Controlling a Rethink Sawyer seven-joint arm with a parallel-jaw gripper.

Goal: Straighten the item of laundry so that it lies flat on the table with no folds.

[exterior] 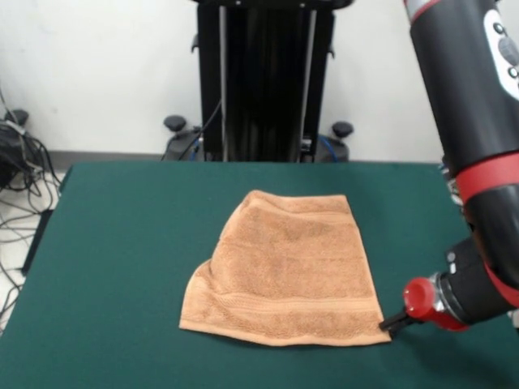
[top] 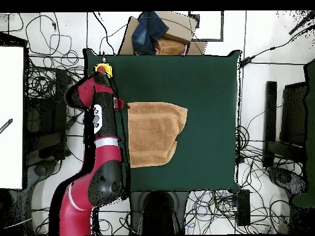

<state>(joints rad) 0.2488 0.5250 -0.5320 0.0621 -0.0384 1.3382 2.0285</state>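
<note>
The peach-orange towel point(exterior: 288, 271) lies on the dark green table point(exterior: 122, 243), a little right of the middle. Most of it is flat, with the woven band along its near hem. Its left side is drawn in and rounded, with a fold at the near left corner. My gripper point(exterior: 395, 322) is low over the table, right at the towel's near right corner, and appears to touch it. In the overhead view the towel point(top: 154, 132) shows a notch on its right edge, and the gripper point(top: 121, 106) is at its upper left corner on the table point(top: 209, 92).
My arm point(exterior: 470, 105) comes down over the table's right side. The black pedestal point(exterior: 263, 81) stands behind the far edge. Cables point(exterior: 20, 162) lie on the floor at the left. In the overhead view a cardboard box point(top: 178, 31) with dark cloth sits beyond the table.
</note>
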